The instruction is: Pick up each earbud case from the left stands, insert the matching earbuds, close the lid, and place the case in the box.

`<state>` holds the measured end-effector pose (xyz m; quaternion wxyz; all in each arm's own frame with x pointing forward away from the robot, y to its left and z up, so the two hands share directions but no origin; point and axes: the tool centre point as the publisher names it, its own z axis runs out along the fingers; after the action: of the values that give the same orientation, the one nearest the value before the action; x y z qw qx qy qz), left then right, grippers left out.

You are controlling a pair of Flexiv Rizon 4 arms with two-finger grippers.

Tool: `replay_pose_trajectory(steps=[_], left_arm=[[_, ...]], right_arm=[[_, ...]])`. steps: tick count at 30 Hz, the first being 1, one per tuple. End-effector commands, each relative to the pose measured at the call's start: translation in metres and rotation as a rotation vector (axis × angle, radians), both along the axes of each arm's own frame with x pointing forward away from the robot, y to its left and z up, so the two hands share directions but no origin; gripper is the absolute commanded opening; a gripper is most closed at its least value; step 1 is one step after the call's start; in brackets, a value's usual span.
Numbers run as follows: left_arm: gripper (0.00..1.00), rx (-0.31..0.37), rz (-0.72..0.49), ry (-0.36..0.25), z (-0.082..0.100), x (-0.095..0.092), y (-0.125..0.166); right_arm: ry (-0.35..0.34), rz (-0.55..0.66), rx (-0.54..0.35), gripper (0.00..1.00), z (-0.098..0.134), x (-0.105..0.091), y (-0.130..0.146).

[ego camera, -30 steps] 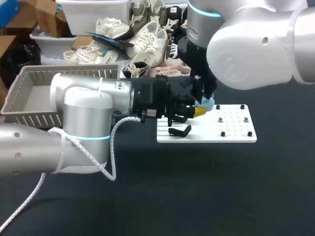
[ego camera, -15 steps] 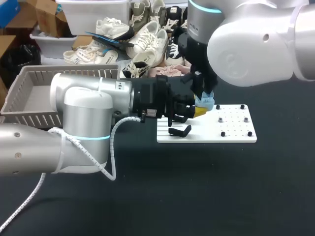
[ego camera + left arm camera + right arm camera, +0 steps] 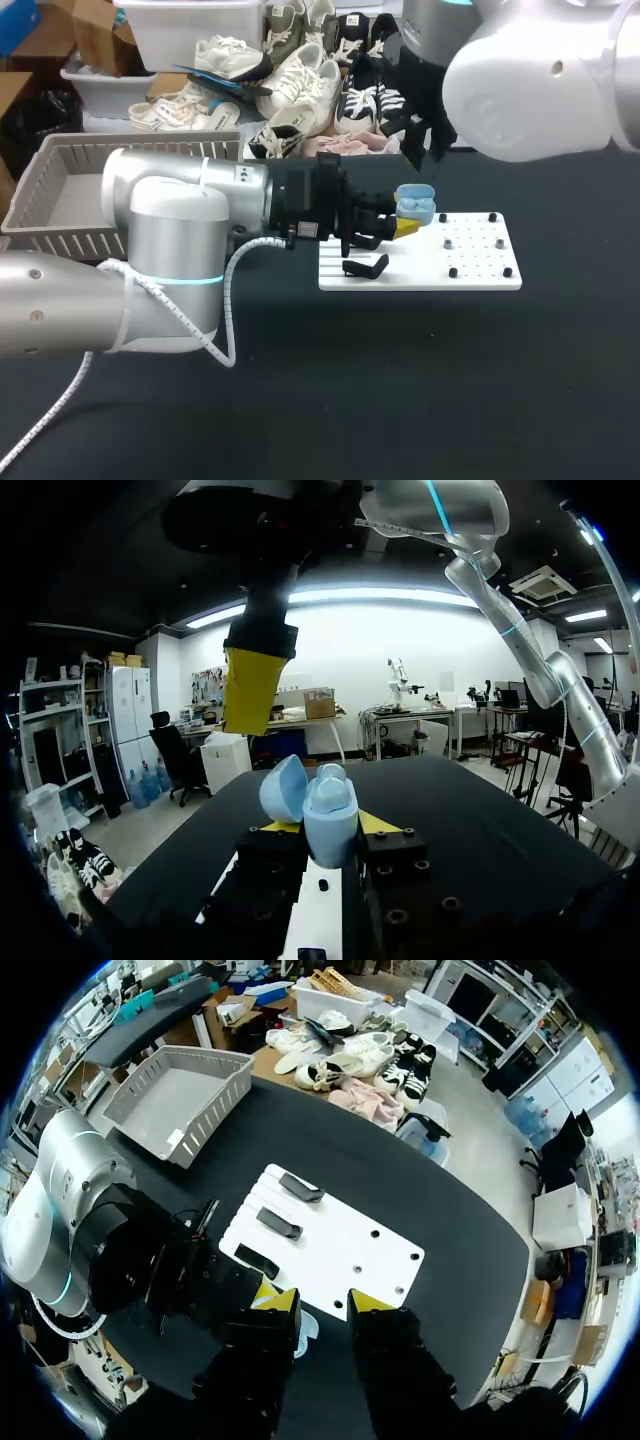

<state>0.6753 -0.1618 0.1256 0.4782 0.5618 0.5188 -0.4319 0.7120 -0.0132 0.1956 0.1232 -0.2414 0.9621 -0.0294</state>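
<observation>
The grey slatted plastic basket (image 3: 75,195) sits at the frame's centre left, the white perforated board (image 3: 480,270) right of centre, a black stand (image 3: 366,266) on its left part, and the light-blue plastic earbud case (image 3: 416,205), in the left gripper (image 3: 408,222), over the middle of its upper edge.

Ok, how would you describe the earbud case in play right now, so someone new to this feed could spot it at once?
Find the white board on the dark table and go to its left end, where the left gripper comes in over it. Between its yellow-tipped fingers sits the earbud case: small, rounded, light blue, lid open. It is the only blue thing there, unlike the black stand on the board.
</observation>
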Motion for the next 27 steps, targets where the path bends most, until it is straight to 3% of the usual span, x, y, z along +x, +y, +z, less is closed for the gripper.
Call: replay_pose_trajectory(steps=[1, 12, 27], left_arm=[[0.00, -0.002, 0.001, -0.001, 0.000, 0.000, 0.000], [0.00, -0.002, 0.001, -0.001, 0.000, 0.000, 0.000], [0.00, -0.002, 0.001, -0.001, 0.000, 0.000, 0.000]], right_arm=[[0.029, -0.013, -0.008, 0.27, -0.010, 0.018, 0.003], [0.083, -0.022, -0.018, 0.27, -0.029, 0.008, 0.003], [0.097, -0.045, -0.012, 0.27, -0.026, -0.024, -0.002]])
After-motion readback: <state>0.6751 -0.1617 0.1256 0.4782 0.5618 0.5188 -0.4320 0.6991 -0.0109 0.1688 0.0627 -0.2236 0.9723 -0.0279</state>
